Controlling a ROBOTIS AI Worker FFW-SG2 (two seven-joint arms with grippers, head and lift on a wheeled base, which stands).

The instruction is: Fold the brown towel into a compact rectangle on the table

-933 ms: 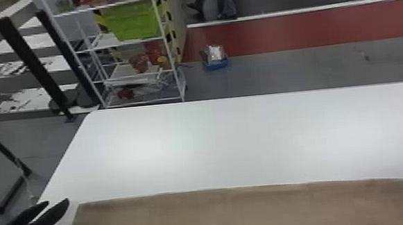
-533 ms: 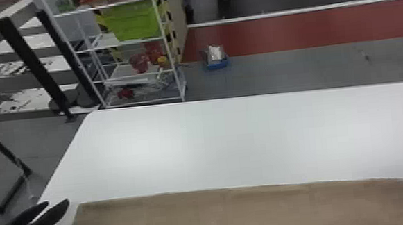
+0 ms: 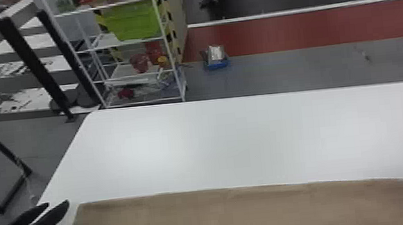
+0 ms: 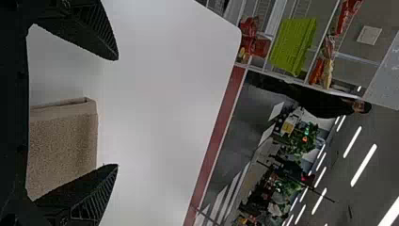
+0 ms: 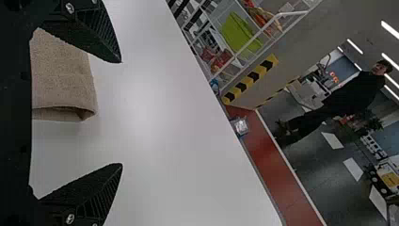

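The brown towel (image 3: 248,214) lies flat as a wide band along the near part of the white table (image 3: 228,143), its far edge nearly straight. At the lower left, just beside the towel's left end, is my left gripper (image 3: 58,202). The left wrist view has the left gripper (image 4: 117,112) open, with a layered towel end (image 4: 63,146) visible between and behind its fingers. My right gripper (image 5: 122,113) is open too, near the other towel end (image 5: 63,77), where a folded edge shows a small gap between layers. Both grippers hold nothing.
Beyond the table's far left stands a white shelf rack (image 3: 131,74) with a green bin (image 3: 132,20). Black posts (image 3: 32,62) rise on the left, and a blue container (image 3: 216,62) sits on the floor behind the table.
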